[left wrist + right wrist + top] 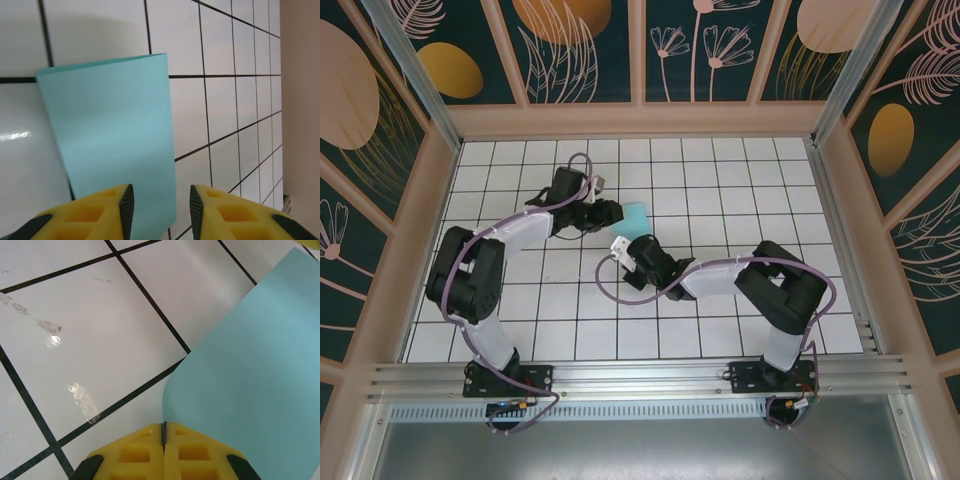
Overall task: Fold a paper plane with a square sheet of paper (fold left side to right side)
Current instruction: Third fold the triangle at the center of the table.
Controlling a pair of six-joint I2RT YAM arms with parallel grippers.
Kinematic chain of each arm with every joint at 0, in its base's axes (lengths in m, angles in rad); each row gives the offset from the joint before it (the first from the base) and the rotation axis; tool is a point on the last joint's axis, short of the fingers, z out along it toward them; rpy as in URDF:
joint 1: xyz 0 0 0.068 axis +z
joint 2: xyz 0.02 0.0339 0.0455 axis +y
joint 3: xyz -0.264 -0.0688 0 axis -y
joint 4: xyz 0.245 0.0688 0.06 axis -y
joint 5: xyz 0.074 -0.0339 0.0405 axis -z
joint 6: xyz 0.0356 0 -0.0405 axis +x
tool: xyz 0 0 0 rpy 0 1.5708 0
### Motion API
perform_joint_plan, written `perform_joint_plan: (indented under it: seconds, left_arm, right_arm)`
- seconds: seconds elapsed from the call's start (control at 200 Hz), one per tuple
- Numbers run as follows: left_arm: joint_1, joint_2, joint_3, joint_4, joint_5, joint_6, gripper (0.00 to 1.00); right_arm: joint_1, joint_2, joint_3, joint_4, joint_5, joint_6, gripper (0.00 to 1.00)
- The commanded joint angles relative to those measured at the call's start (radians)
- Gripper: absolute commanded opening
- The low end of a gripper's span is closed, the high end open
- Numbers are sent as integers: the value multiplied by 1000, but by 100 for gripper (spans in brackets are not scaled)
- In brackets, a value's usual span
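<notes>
From where I stood, the left hand [161,202] hung low over the white tiled table [720,190], its yellow fingers [107,212] spread apart, with the near end of the square sheet of paper [110,135] just beyond them and nothing caught between. The turquoise sheet sat just right of that hand, near the middle of the table, and it looked narrower than square, bowed rather than flat. To its right, the right hand [164,432] had its fingers pressed together, seemingly pinching the sheet's edge, and the paper curved up and away from them. I took this for the side-to-side fold in progress, not yet creased. The next move seemed to call for laying the held edge squarely on the opposite one, then pressing the fold flat.
</notes>
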Motion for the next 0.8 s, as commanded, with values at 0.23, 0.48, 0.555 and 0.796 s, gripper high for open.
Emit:
perform_joint_plan:
  seconds: [0.23,0.48,0.555,0.796]
  left_arm:
    - [-42,270,247,-71,74,80,33]
    - [-56,378,333,-111,55,99,33]
    - [-58,400,345,-120,52,103,33]
    - [-68,433,350,-143,34,130,32]
  right_arm:
    - [-10,-12,13,-17,-25,53,0]
    - [-34,-10,27,-29,-68,92,0]
    - [-42,-15,32,-39,-89,102,0]
    - [-114,-27,64,-89,-272,155,0]
